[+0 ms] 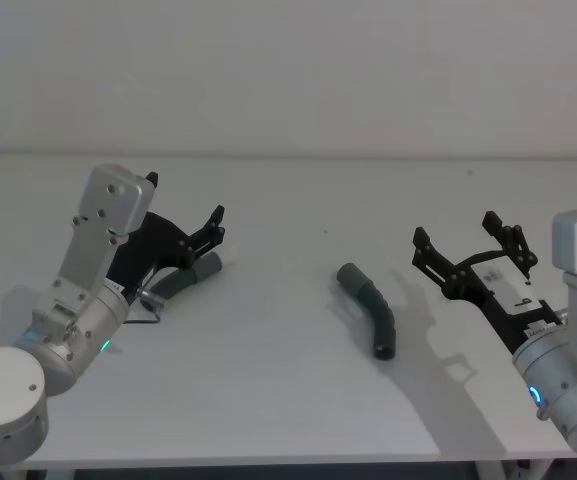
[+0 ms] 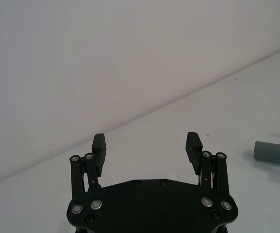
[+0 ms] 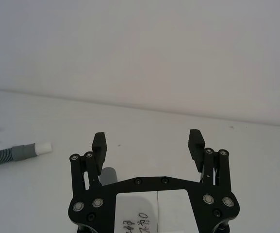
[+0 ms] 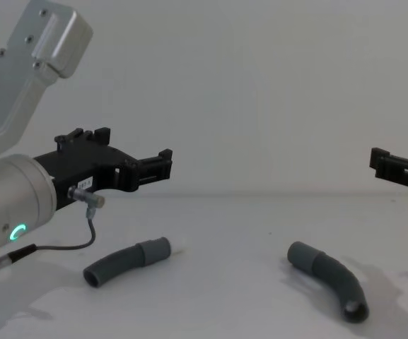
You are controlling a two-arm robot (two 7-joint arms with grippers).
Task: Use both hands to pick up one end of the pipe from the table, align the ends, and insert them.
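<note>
Left black two-finger gripper, spread wide and empty, hovers over the white-tipped ribbed grey hose at nine o'clock. The right black gripper, likewise spread and empty, is at three o'clock near the second curved grey hose.

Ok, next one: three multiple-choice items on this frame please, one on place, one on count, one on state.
1. Where is the white-tipped hose piece? A. on the table under the left claw; B. held aloft; C. in a box.
2. How many hose pieces? A. one; B. two; C. four.
3. The claws are: A. both shut; B. both open, empty; C. one shut.
Answers: 1A, it lies beneath that claw; 2B, the other piece lies apart on its right; 3B, the right claw and the left both stand spread, nothing between.
</note>
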